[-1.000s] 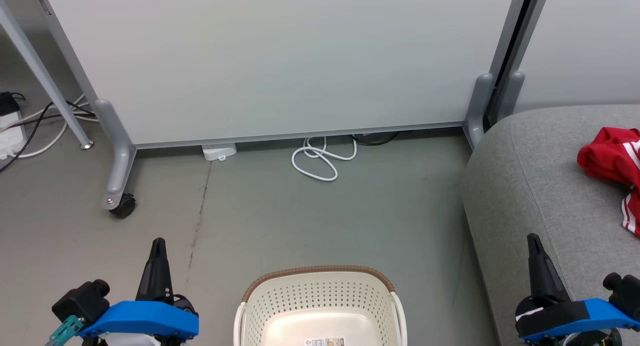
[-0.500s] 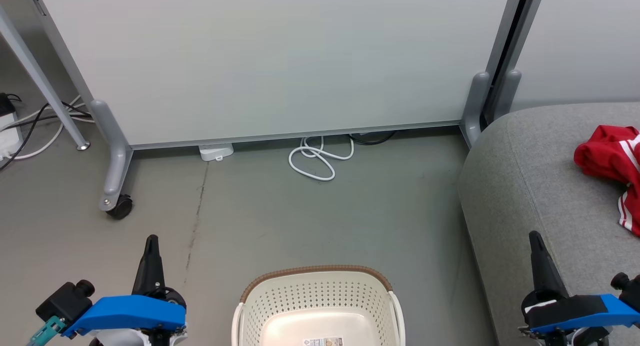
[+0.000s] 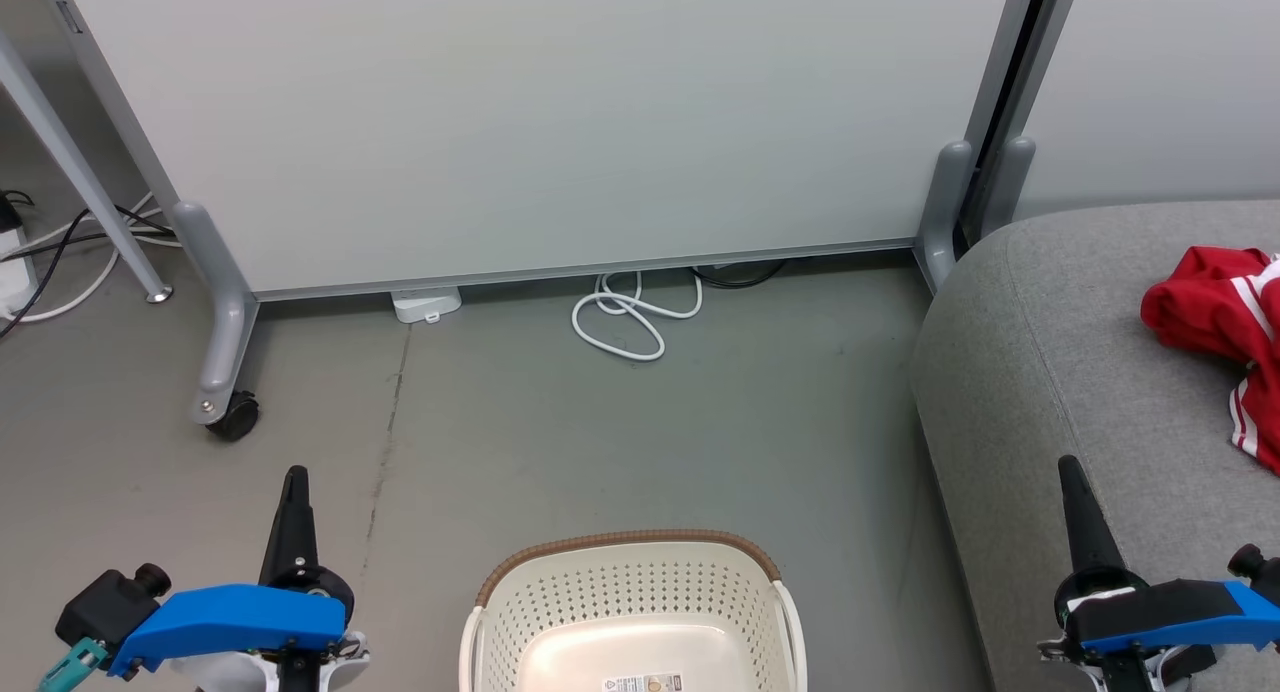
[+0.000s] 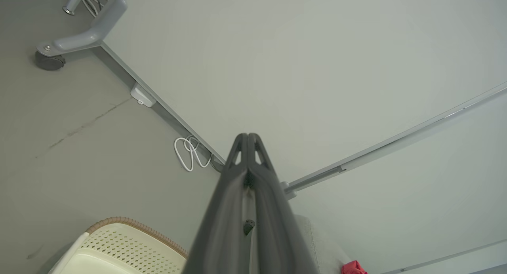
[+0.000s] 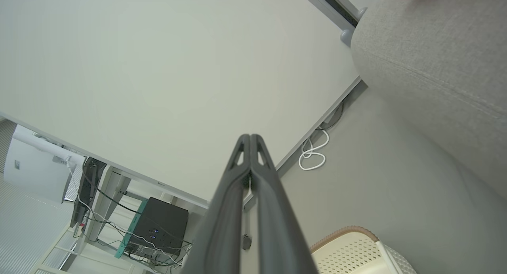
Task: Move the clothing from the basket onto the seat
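Note:
The cream perforated basket (image 3: 630, 602) with its brown rim stands on the floor at the bottom centre, and no garment shows in the visible part of it. Red clothing (image 3: 1215, 317) with white stripes lies crumpled on the grey seat (image 3: 1060, 372) at the right edge. My left gripper (image 3: 294, 477) is shut and holds nothing, left of the basket over bare floor. My right gripper (image 3: 1068, 467) is shut and holds nothing, over the seat's front edge. The wrist views show each pair of fingers (image 4: 248, 137) (image 5: 250, 137) pressed together, the basket (image 4: 119, 246) (image 5: 356, 250) low in both.
A pale partition panel (image 3: 560, 122) on grey castor feet (image 3: 225, 412) stands across the back. A coiled white cable (image 3: 630, 317) and a small white box (image 3: 425, 304) lie at its base. A metal leg and cables (image 3: 90, 242) are at the far left.
The whole head picture has drifted slightly left as the camera moved. Both grippers have risen a little in the picture and stay shut.

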{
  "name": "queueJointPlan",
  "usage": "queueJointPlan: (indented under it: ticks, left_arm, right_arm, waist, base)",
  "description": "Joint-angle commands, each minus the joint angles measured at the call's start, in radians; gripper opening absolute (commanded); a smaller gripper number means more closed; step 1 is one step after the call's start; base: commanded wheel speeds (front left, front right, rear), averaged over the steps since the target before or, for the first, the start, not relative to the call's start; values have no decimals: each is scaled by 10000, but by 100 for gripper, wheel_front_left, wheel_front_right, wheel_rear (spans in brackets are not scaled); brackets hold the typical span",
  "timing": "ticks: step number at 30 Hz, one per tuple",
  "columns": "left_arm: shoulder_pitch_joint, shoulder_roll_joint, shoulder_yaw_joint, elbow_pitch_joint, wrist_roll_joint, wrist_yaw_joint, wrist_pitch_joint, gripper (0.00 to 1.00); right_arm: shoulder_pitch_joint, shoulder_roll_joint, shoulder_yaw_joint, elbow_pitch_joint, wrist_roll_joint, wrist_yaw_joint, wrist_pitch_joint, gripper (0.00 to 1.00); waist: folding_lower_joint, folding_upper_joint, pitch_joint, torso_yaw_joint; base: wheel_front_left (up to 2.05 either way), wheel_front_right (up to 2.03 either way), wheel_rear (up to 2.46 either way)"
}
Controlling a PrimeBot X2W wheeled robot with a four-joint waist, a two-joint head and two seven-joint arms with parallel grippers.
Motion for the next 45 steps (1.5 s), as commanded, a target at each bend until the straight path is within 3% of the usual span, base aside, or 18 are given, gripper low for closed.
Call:
queueJointPlan:
  ticks: [1,45]
  left_arm:
    - [-268,22,82,-139,-299,-54,75,0]
    - [-427,-40,603,-261,-4336,-232,1106,0]
  right_arm:
    - [-286,-39,-30,-85,319,4,86,0]
    - [-515,-39,-147,-1,4361,6,1121,0]
  waist:
    - [-1,0,2,-8]
    - [-1,0,45,-240]
  base:
    - [0,0,0]
    - [0,0,0]
